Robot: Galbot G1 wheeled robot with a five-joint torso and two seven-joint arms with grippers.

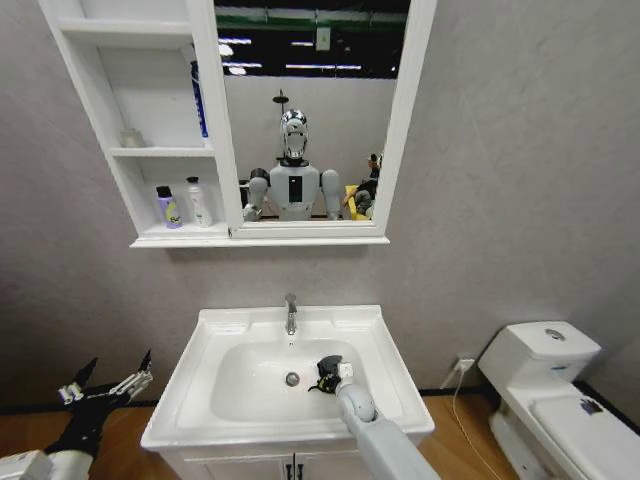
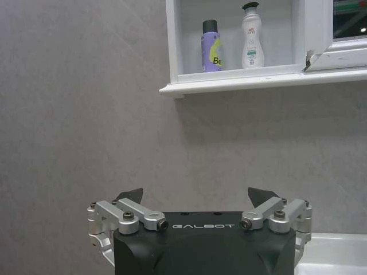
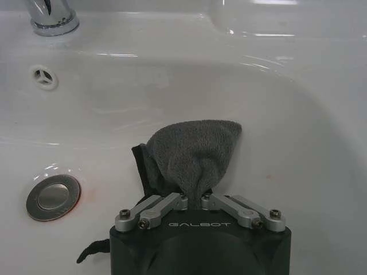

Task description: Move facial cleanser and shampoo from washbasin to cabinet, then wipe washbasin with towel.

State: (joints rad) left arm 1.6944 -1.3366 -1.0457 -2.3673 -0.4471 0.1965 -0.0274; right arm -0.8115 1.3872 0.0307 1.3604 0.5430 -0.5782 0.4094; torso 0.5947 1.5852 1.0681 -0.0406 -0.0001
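My right gripper [image 1: 327,374] is down inside the bowl of the white washbasin [image 1: 215,335], just right of the metal drain [image 1: 292,379], and is shut on the dark grey towel [image 3: 192,154], which lies on the bowl's floor. In the right wrist view the drain [image 3: 53,197] and the chrome tap's base [image 3: 53,17] show beside the towel. The purple facial cleanser [image 1: 167,208] and the white shampoo bottle [image 1: 198,203] stand on the lowest shelf of the cabinet [image 1: 165,238]; the left wrist view shows the cleanser [image 2: 211,46] and shampoo [image 2: 252,35] too. My left gripper [image 1: 108,382] hangs open to the left of the basin.
A white toilet [image 1: 555,395] stands at the right with a wall socket and cable beside it. The mirror [image 1: 305,120] above the basin reflects the robot. A small jar [image 1: 132,138] sits on the cabinet's middle shelf. Wooden floor runs either side of the basin.
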